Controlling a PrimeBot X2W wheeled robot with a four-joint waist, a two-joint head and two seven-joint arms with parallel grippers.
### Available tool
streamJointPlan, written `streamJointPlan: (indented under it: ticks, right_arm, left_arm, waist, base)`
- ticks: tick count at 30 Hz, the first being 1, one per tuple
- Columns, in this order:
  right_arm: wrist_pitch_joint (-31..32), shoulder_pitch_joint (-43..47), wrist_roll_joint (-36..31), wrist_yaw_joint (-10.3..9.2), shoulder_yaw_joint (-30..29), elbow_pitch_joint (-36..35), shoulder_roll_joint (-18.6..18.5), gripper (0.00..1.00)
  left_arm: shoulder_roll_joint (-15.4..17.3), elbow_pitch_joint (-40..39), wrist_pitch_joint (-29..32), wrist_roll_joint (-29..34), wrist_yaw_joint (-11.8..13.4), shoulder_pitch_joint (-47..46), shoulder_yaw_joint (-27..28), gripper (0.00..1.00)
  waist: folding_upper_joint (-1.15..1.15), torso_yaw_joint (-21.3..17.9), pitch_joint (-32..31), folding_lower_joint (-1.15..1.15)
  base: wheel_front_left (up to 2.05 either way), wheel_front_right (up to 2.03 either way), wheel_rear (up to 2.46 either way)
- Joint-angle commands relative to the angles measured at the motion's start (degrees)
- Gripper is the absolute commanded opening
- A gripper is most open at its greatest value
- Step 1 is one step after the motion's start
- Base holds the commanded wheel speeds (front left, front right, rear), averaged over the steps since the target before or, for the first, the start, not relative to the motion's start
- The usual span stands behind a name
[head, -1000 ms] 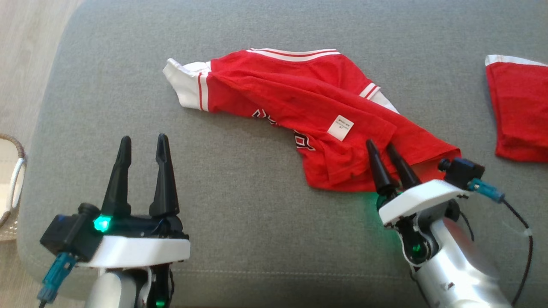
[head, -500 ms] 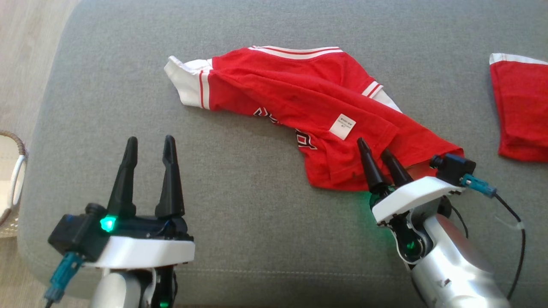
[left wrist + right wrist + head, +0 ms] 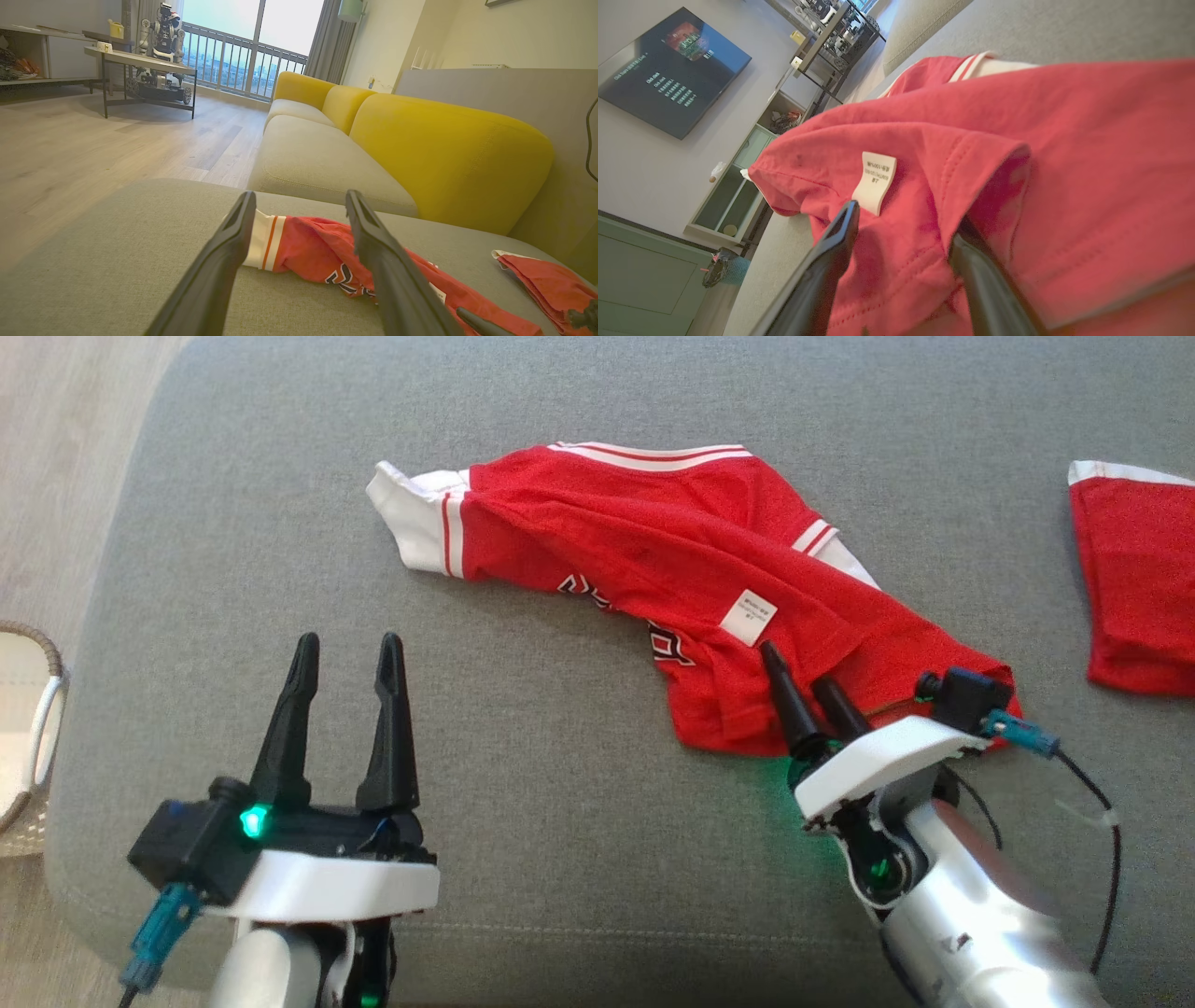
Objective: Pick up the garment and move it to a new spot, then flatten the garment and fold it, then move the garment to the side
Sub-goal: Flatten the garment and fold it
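Crumpled red-and-white fabric garment (image 3: pixel 672 551) lying across the grey upholstered sofa cushion (image 3: pixel 560 859), right gripper (image 3: pixel 794 666) poising its dark fingers spread astride a fold at the garment's near hem, left gripper (image 3: pixel 349 640) hovering spread wide, well apart from the cloth

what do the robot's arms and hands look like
Left hand and right hand each have two tapering black fingers on a white block lit green, with a black camera and teal plug. The right forearm is silver, trailing a black cable.

Has pushed the right tool (image 3: pixel 794 665) deeper into the red garment (image 3: pixel 653 541), nearer the white label (image 3: pixel 750 617), one finger under a fold
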Motion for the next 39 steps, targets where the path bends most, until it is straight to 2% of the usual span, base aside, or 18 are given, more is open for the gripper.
streamJointPlan:
  ticks: [1, 3, 5, 6, 14, 21, 23, 29, 30, 34, 37, 39]
  right_arm:
    - [-0.24, 1.41, 0.88, 0.0, 2.65, 0.24, 1.26, 0.41]
    - [-0.24, 1.2, 1.35, 0.0, 3.45, 0.62, 1.26, 0.24]
    - [-0.24, 0.98, 1.33, 0.0, 3.33, 0.99, 1.26, 0.03]
    - [-0.24, 0.91, 1.25, 0.0, 3.16, 1.1, 1.26, 0.0]
    - [-0.24, 1.48, -2.08, 0.0, -0.99, -0.65, 1.26, 0.0]
    - [-0.24, 6.35, -11.85, 0.0, -10.17, -8.87, 0.94, 0.0]
    - [-0.24, 7.35, -13.29, 0.0, -11.19, -10.34, 0.53, 0.0]
    - [4.62, 13.72, -21.29, 0.0, -20.18, -24.51, -2.37, 0.0]
    - [7.29, 15.7, -24.03, 0.0, -24.07, -31.4, -2.38, 0.0]
    - [11.98, 17.1, -28.28, 0.0, -30.58, -45.23, -0.86, 0.0]
    - [16.08, 17.18, -30.36, 0.0, -30.88, -50.18, 0.17, 0.0]
    - [19.04, 18.17, -30.95, 0.0, -28.87, -49.86, 0.65, 0.0]
  left_arm:
    - [0.37, -1.82, -0.28, 0.79, 0.19, -1.24, 1.48, 1.0]
    - [0.37, -1.88, -0.28, 0.83, 0.34, -1.18, 1.37, 1.0]
    - [0.37, -1.91, -0.28, 0.88, 0.43, -1.15, 1.29, 1.0]
    - [0.37, -1.95, -0.28, 0.85, 0.47, -1.15, 1.28, 1.0]
    - [0.37, -2.11, -0.28, 0.9, 0.87, -1.17, 1.27, 1.0]
    - [0.37, -2.82, -0.28, 1.08, 1.47, -0.24, 1.97, 1.0]
    - [0.37, -2.87, -0.28, 1.15, 1.44, -0.05, 2.11, 1.0]
    - [0.37, -2.15, -0.28, 1.72, -0.14, 0.44, 2.04, 1.0]
    - [0.37, -1.47, -0.28, 2.05, -1.38, 0.49, 1.43, 1.0]
    - [0.37, -0.42, -0.28, 3.37, -3.15, 0.06, 0.44, 1.0]
    - [0.37, 0.3, -0.28, 3.83, -3.79, -0.52, -0.06, 1.0]
    - [0.37, 0.96, -0.28, 4.05, -4.23, -0.91, -0.61, 1.0]
  waist:
    - [0.0, -0.1, -0.14, 0.0]
    - [0.0, -0.22, -0.33, 0.0]
    - [0.0, -0.37, -0.51, 0.0]
    - [0.0, -0.44, -0.59, 0.0]
    - [0.0, -0.93, -1.27, 0.0]
    - [0.0, -1.99, -1.95, 0.0]
    - [0.0, -2.34, -2.01, 0.0]
    - [0.0, -4.77, -1.9, 0.0]
    - [0.0, -5.59, -1.77, 0.0]
    - [0.0, -6.85, -1.4, 0.0]
    - [0.0, -7.31, -1.19, 0.0]
    - [0.0, -7.27, -1.14, 0.0]
  base:
    - [0.0, 0.0, 0.0]
    - [0.0, 0.0, 0.0]
    - [0.0, 0.0, 0.0]
    - [0.0, 0.0, 0.0]
    - [0.0, 0.0, 0.0]
    - [0.0, 0.0, 0.0]
    - [0.0, 0.0, 0.0]
    - [0.0, 0.0, 0.0]
    - [0.0, 0.0, 0.0]
    - [0.0, 0.0, 0.0]
    - [0.0, 0.0, 0.0]
    - [0.0, 0.0, 0.0]
